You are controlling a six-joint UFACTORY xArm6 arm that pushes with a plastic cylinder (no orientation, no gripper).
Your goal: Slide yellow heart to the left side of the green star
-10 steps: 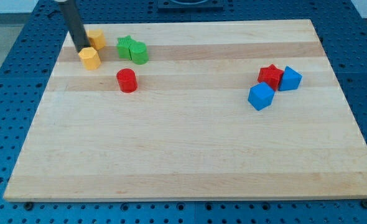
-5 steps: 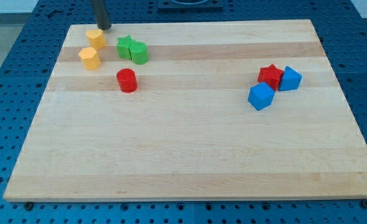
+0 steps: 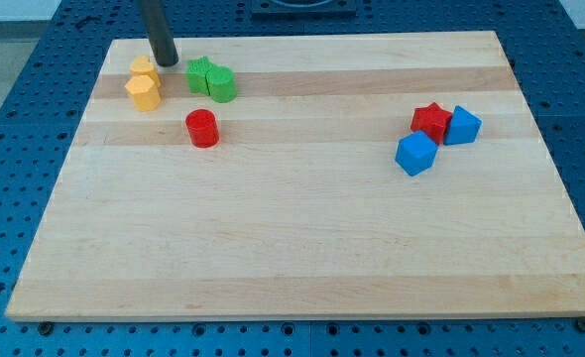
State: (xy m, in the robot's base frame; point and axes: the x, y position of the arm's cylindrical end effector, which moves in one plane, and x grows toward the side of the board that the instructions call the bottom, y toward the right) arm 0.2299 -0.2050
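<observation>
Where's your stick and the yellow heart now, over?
My tip down near the view's top left, between the yellow blocks and green star. Upper yellow block touching the lower yellow block, left of the star. Nothing between them.

Pale wooden board (image 3: 302, 248), striped grain, blue perforated table (image 3: 5, 149) around it, even light

The wooden table (image 3: 302, 248) has a red cylinder (image 3: 202, 128) as its landmark. Two yellow blocks (image 3: 143, 84) and two green blocks (image 3: 211, 79) sit just above it. Well off to its right is a cluster of a red star (image 3: 430, 121) plus a blue cube and a blue triangle.
</observation>
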